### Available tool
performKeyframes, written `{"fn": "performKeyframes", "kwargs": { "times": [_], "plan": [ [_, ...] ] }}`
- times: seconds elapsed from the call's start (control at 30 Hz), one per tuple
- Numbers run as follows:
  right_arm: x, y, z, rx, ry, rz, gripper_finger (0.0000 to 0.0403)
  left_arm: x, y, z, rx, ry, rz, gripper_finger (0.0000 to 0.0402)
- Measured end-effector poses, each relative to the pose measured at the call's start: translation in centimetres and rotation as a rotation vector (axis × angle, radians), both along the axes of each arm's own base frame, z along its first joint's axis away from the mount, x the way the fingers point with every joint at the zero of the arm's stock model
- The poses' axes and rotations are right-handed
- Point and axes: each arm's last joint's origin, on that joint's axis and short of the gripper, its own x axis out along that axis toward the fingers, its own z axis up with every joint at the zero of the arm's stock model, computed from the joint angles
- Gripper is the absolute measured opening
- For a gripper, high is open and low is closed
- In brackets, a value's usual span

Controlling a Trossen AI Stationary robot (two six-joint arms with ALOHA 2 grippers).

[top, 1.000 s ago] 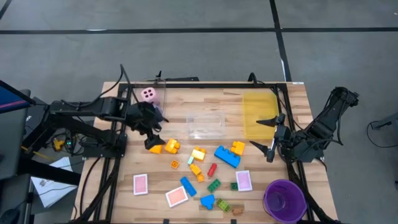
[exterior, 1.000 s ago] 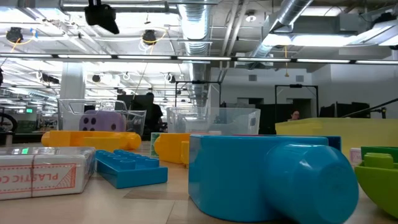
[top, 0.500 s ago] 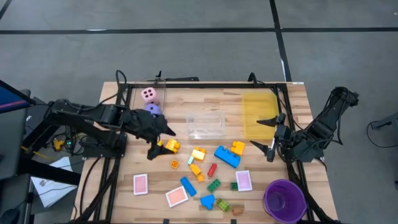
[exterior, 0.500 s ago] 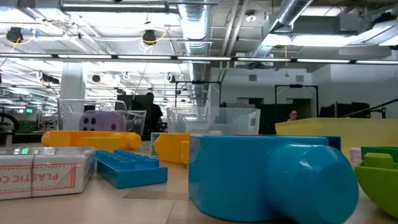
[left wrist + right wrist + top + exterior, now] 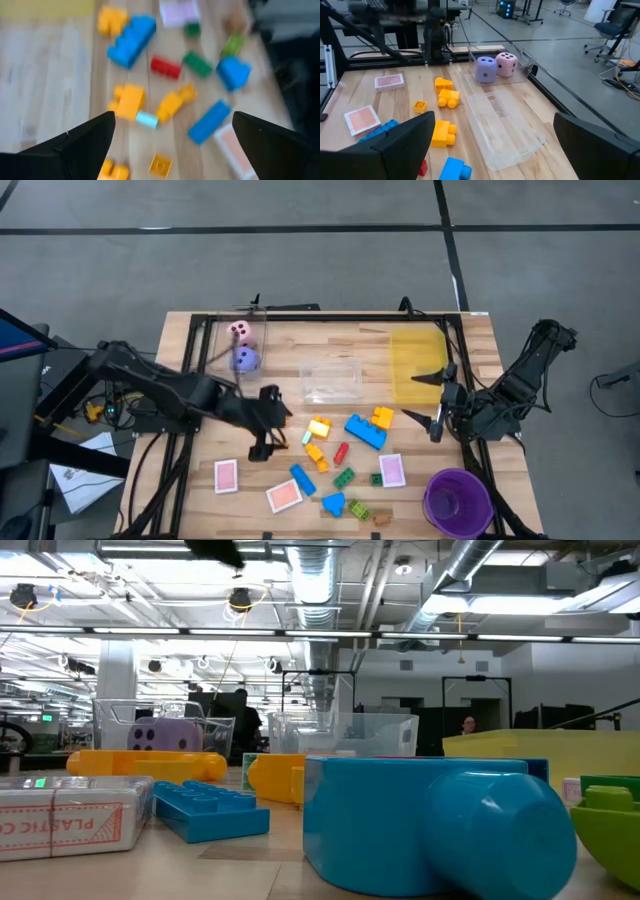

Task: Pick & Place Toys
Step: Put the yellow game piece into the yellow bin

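Observation:
The toys lie scattered on the near half of the wooden table: yellow bricks (image 5: 320, 427), a blue brick (image 5: 365, 430), a red brick (image 5: 341, 452) and pink-backed cards (image 5: 227, 476). A pink die (image 5: 240, 331) and a purple die (image 5: 245, 360) sit at the far left. My left gripper (image 5: 266, 424) hangs open over the left end of the brick scatter, touching nothing. In its wrist view, yellow (image 5: 127, 100) and orange (image 5: 175, 102) bricks lie ahead of its fingers. My right gripper (image 5: 432, 397) waits open at the right, by the yellow bin.
A clear bin (image 5: 330, 380) stands at the middle far side and a see-through yellow bin (image 5: 418, 365) to its right. A purple cup (image 5: 457, 502) sits at the near right corner. A black frame (image 5: 300, 317) edges the table.
My left gripper has swung from beside the dice toward the table's near edge and to the right, sinking a little and rolling at the wrist. It now covers the yellow and orange bricks at the scatter's left end. The purple die has come into view.

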Motion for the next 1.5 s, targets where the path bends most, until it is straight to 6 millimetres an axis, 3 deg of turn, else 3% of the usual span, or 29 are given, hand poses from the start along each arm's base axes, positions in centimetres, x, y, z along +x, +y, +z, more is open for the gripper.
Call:
{"fn": "performKeyframes", "kwargs": {
  "times": [0.3, 0.67, 1.0, 1.5],
  "plan": [
    [0.0, 0.0, 0.0, 0.007, -0.003, -0.001, 0.0400, 1.9, -1.8, -6.0, 0.136, 0.298, -0.024, 0.0377],
    [0.1, 0.1, 0.1, 0.022, -0.017, -0.001, 0.0400, 2.3, -2.2, -11.3, 0.189, 0.421, -0.035, 0.0336],
    [0.1, 0.2, 0.2, 0.033, -0.022, 0.005, 0.0400, 1.3, -1.4, -14.7, 0.186, 0.402, -0.051, 0.0335],
    [0.1, 0.2, 0.2, 0.034, -0.022, 0.005, 0.0400, 0.4, -0.8, -17.2, 0.164, 0.347, -0.039, 0.0322]
  ]
}}
